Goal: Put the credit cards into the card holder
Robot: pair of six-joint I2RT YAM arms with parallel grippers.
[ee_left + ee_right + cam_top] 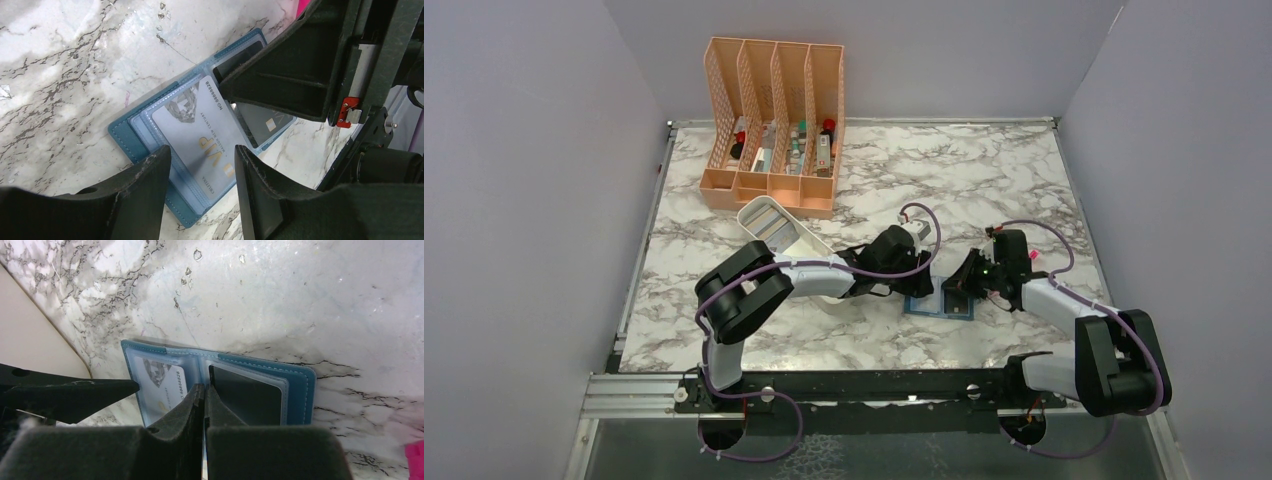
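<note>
The teal card holder (pixel 939 304) lies open and flat on the marble in front of both arms. In the left wrist view a pale VIP credit card (pixel 200 130) sits in its left half (pixel 127 137), and a dark card (pixel 260 122) sits in the right half. My left gripper (pixel 202 155) is open just above the pale card, holding nothing. My right gripper (pixel 204 388) is shut, its tips on the holder's middle fold (pixel 200 362). I cannot tell whether it pinches a sleeve. In the top view the left gripper (pixel 902 290) and right gripper (pixel 959 287) flank the holder.
A long white tray (pixel 809 240) holding more pale cards (pixel 769 222) lies behind the left arm. A peach mesh organizer (pixel 774 120) with small bottles stands at the back left. The left finger (pixel 75 392) shows in the right wrist view, close to the holder.
</note>
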